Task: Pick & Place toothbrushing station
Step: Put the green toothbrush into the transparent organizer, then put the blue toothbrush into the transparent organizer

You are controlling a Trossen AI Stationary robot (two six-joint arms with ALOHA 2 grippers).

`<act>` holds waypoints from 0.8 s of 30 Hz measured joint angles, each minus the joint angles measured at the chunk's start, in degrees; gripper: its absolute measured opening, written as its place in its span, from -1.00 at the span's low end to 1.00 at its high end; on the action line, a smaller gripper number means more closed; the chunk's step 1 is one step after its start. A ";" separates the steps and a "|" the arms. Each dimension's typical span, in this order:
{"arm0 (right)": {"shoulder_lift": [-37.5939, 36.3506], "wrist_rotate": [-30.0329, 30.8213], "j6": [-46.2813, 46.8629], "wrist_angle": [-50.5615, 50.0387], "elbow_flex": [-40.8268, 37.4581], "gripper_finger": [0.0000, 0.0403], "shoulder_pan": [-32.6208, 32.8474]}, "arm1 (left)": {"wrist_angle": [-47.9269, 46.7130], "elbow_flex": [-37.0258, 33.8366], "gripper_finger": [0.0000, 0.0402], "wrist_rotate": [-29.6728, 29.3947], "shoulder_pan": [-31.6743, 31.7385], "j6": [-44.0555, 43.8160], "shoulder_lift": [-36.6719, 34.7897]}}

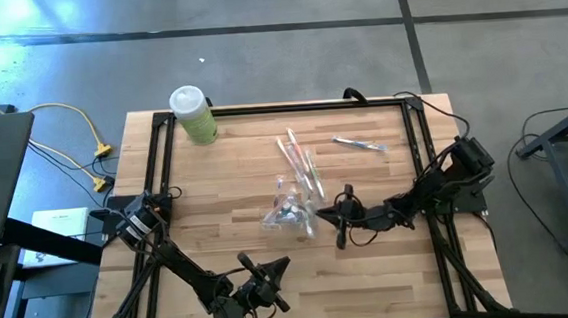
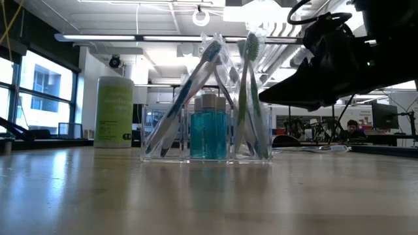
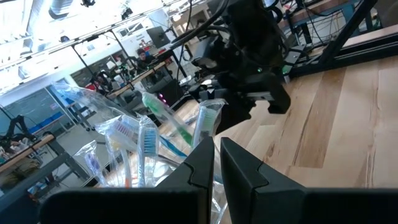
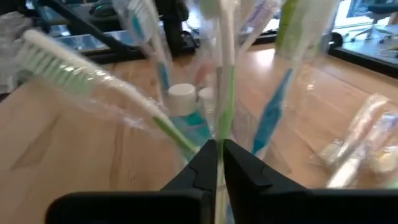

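A clear organizer stands mid-table and holds two blue mouthwash bottles and several wrapped toothbrushes that lean out of it. My right gripper is at the organizer's right side, shut on a green-and-white toothbrush that stands upright in the right compartment. My left gripper waits near the table's front edge; its fingers are shut and empty. My right gripper pinches the green-and-white toothbrush by its handle, about halfway up, between its two fingers. The fingers come level from the table's right side and lie across the handle. The toothbrush stands upright in its clear wrapper, head up, its lower end down in the organizer.
A green wipes canister with a white lid stands at the far left corner. One wrapped toothbrush lies on the table toward the far right. A black frame rail runs around the table. Bare wood lies left of the organizer.
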 joint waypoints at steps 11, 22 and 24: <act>-7.29 -0.25 -1.51 -9.06 -0.02 -0.19 0.39 | 0.00 0.00 -0.89 0.00 0.00 0.03 0.00; -25.99 16.44 0.41 -39.39 -0.02 -0.07 3.43 | -0.02 0.00 -0.89 0.00 0.00 0.64 0.00; -28.78 19.84 6.66 -47.52 -0.02 -0.09 2.47 | -0.01 0.00 -0.89 0.02 0.00 -0.09 0.00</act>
